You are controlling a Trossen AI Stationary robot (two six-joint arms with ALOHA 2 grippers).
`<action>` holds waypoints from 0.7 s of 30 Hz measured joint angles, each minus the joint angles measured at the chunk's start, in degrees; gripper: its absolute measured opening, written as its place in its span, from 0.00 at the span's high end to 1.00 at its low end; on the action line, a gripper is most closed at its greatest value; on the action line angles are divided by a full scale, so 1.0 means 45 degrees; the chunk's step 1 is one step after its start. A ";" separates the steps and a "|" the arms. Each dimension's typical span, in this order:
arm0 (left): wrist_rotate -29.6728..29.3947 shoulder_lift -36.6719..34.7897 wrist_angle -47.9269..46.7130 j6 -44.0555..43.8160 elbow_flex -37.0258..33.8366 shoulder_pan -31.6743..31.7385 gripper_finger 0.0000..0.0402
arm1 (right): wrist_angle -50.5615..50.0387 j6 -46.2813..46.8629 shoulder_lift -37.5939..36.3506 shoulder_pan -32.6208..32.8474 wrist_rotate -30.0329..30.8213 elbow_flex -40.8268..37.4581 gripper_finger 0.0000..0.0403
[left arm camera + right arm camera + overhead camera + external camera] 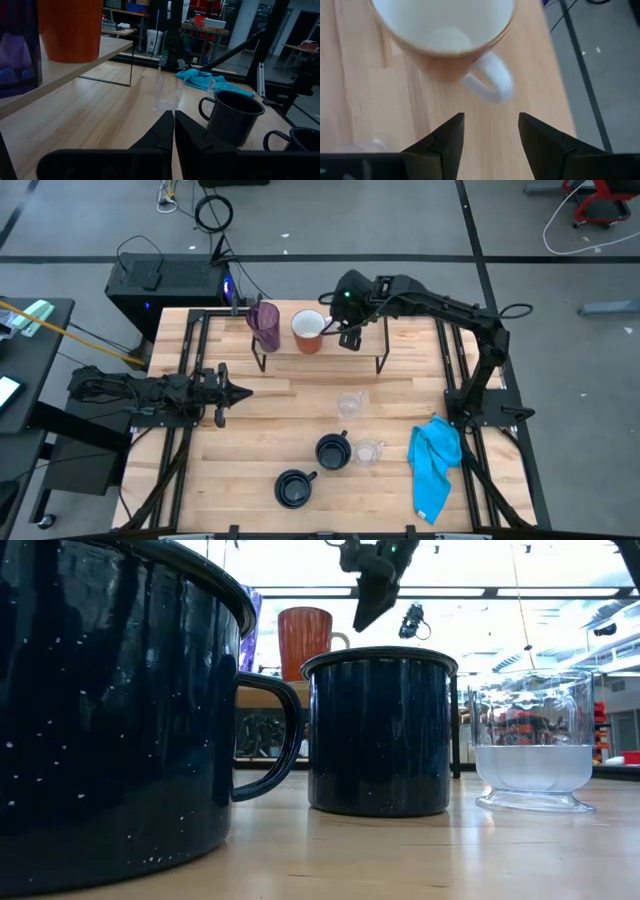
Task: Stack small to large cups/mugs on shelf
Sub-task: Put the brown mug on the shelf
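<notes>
No text, label, brand, number or sign can be read in any view. The mugs, glasses, tumbler, cloth and shelf bear no lettering, and items in the room behind are too small and blurred to make out

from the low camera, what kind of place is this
Probably a robotics lab or workshop: ceiling strip lights, cluttered workbenches behind the table, and a black computer tower with loose cables on the grey floor.

high: overhead, whole table [300, 395] | low: tabletop-level | wrists: close, forward
</notes>
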 joint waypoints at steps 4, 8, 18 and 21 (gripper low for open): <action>-0.0002 0.0000 0.0000 0.0000 0.0000 0.0000 0.95 | 0.0625 -0.0150 0.0006 -0.0093 0.0046 -0.0951 0.52; 0.0000 0.0000 0.0000 0.0000 0.0000 0.0000 0.97 | 0.1306 -0.0184 0.0015 -0.0180 0.0049 -0.1628 0.52; 0.0000 0.0000 0.0000 -0.0018 0.0000 0.0005 0.94 | 0.3574 -0.0186 0.0006 -0.0160 0.0000 -0.3118 0.51; -0.0002 0.0000 0.0000 -0.0031 0.0000 0.0000 0.95 | 0.4301 -0.0196 0.0015 -0.0155 -0.0006 -0.3355 0.52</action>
